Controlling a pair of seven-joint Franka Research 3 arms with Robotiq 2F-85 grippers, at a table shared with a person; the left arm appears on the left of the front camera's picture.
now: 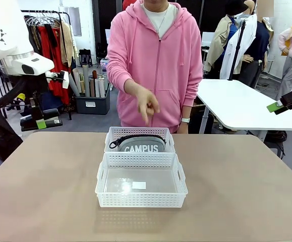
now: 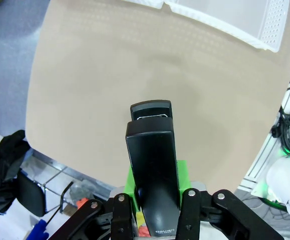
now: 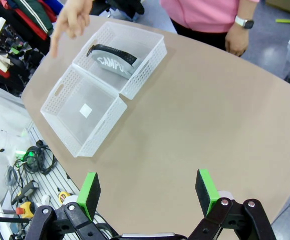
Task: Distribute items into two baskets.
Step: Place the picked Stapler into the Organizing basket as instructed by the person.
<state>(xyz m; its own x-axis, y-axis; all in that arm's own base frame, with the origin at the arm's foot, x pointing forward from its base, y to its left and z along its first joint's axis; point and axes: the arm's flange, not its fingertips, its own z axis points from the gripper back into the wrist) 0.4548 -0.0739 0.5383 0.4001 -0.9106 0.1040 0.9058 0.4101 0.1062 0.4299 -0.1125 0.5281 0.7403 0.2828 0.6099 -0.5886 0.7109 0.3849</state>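
Observation:
Two white lattice baskets stand end to end at the table's middle. The far basket (image 1: 111,135) (image 3: 151,56) holds the grey CAMPUS pouch (image 1: 143,145) (image 3: 113,60) with its black strap. The near basket (image 1: 140,200) (image 3: 64,131) holds just a small white label. My left gripper (image 1: 41,123) (image 2: 155,197) hangs high at the left, off the table, shut on the black stapler (image 2: 153,165), which sticks out between its green pads. My right gripper (image 1: 282,105) (image 3: 147,192) is raised at the far right, open, with nothing between its fingers. The person's hand (image 1: 147,107) (image 3: 68,20) points down over the far basket.
The person in a pink hoodie stands at the far edge, the other hand (image 3: 235,42) hanging by the table's far right. The tan tabletop (image 1: 246,191) lies bare on both sides of the baskets. A white table (image 1: 236,103) stands behind at the right, clothes racks at the left.

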